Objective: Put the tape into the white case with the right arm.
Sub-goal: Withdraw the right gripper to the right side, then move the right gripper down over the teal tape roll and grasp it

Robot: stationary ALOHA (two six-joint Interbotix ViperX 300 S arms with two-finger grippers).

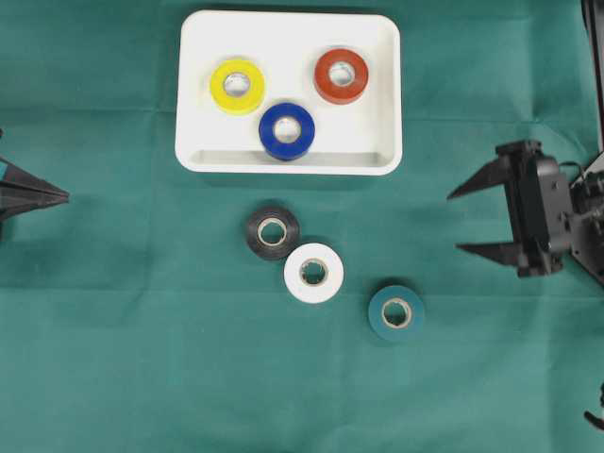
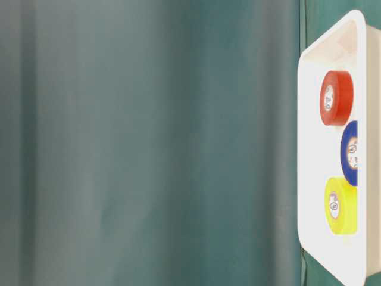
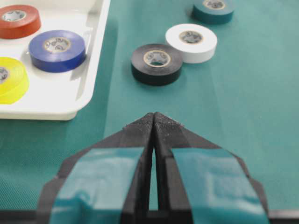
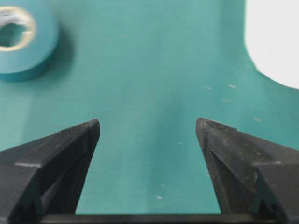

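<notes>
I have three rolls already lying in the shallow white plastic case (image 1: pixel 288 156) at the far edge of the table: a yellow tape roll (image 1: pixel 237 86), a red tape roll (image 1: pixel 341 75) and a blue tape roll (image 1: pixel 287 130) against the case's near rim. Three more wait on the green cloth-covered table (image 1: pixel 113 359), just in front of the case: a black tape roll (image 1: pixel 273 232), a white tape roll (image 1: pixel 313 273) touching it or nearly so, and a teal tape roll (image 1: pixel 396 312) a little apart, nearest my right side.

My all-black right gripper (image 1: pixel 464 223) sits near the right edge of the table, its fingers (image 4: pixel 70 140) spread apart with nothing between them; its wrist view shows only bare cloth in the gap, the teal roll off to one side and a corner of the case to the other. The left gripper (image 3: pixel 153 122), the one with teal bands, rests at the left edge with its fingers pressed together, holding nothing.

I judge this as the start of another pick: empty-handed and lining up. The teal roll looks the easiest next target. I need to bring the fingers over it, straddle the roll, close, lift and carry it to the free space in the case, avoiding the blue roll by the rim.
</notes>
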